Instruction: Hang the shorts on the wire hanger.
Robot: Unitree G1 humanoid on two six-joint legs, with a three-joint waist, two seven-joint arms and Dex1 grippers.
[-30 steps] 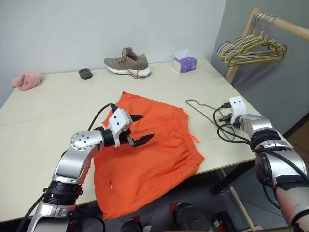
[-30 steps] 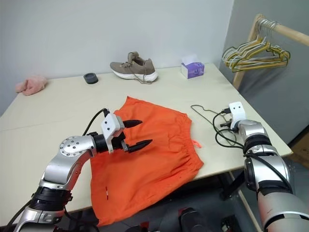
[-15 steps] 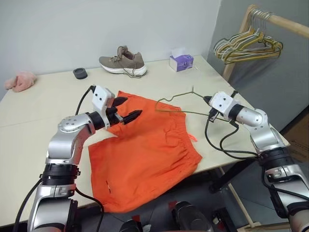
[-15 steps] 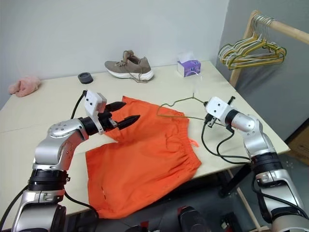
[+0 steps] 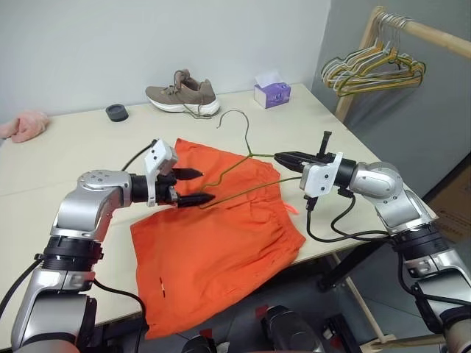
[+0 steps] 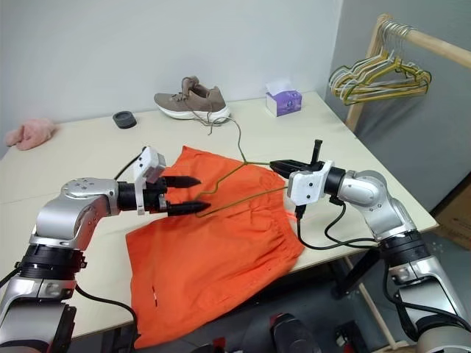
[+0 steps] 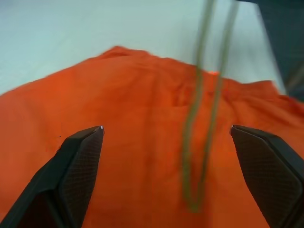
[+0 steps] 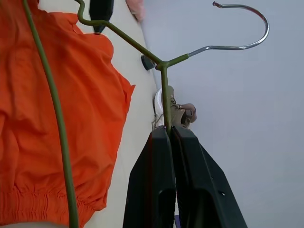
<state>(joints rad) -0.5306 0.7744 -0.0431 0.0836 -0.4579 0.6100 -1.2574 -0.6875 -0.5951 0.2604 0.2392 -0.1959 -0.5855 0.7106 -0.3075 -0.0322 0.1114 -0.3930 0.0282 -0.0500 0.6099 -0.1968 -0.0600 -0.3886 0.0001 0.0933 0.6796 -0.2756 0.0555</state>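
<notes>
While lifted clear of the tabletop (image 5: 59, 158), wire hanger (image 5: 234, 168) hangs pinched at one corner in right gripper (image 5: 288, 157), jaws pressed flat together on the wire, hook up toward the wall, far corner reaching out over shorts (image 5: 221, 243) toward left gripper (image 5: 197, 187). Left gripper's jaws spread wide, holding nothing, tips just above the upper left part of the shorts and near the hanger's far corner. Shorts spread flat on the near part of the tabletop, lower edge drooping over the front edge. Further back: shoe (image 5: 182, 94), tissue box (image 5: 271, 91), small black disc (image 5: 116, 112), pink cloth (image 5: 23, 124) at far left. Beyond the right edge, wooden rail (image 5: 412, 28) carrying bunched hangers (image 5: 372, 72)
</notes>
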